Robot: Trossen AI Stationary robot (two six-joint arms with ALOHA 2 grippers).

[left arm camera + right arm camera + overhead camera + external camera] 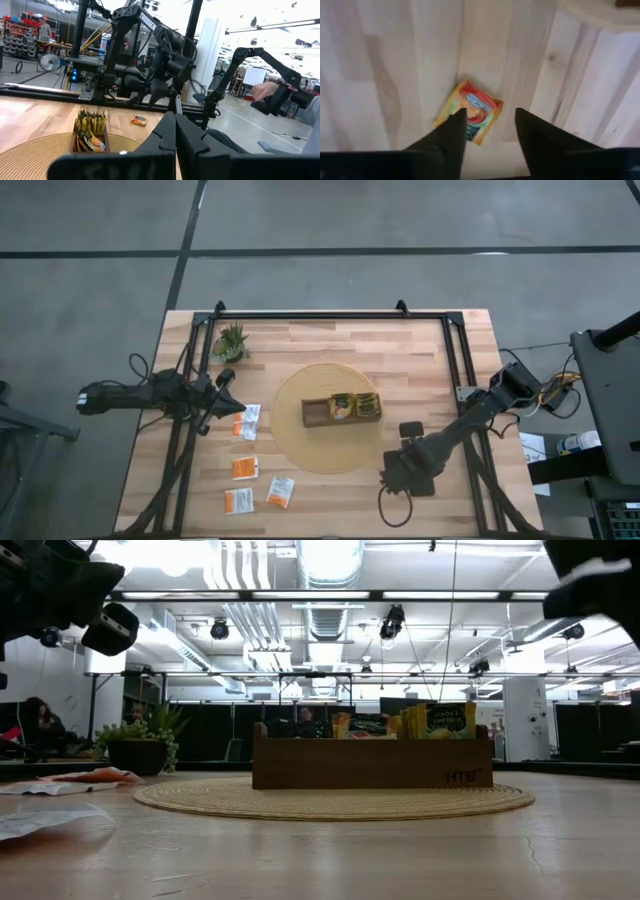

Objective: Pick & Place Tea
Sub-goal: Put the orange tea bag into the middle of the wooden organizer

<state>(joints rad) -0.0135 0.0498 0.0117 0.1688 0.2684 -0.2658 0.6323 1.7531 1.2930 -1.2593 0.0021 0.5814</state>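
While the right gripper (pixel 487 127) hangs over the table, the lines below give the state of things.

Right gripper: fingers apart, nothing held, pointing down at a sachet (pixel 470 117) that lies flat on the wood just beyond the fingertips, near the mat (pixel 330 417) edge.
Left gripper: left gripper (pixel 226 379) closed and empty, waiting at the left side of the table, between the plant (pixel 231 341) and the loose sachets.
Tray: tray (pixel 342 409) sits on the mat at mid-table; its right compartments hold several upright sachets (pixel 355 406), its left part looks empty.
Loose tea: five sachets (pixel 247 421) lie flat on the wood left of the mat, well apart from the tray.
Done: judging by the tray, part of the tea is already placed.
Left: the sachet under the right gripper and the five on the left are not yet in the tray, so the job seems roughly half done.
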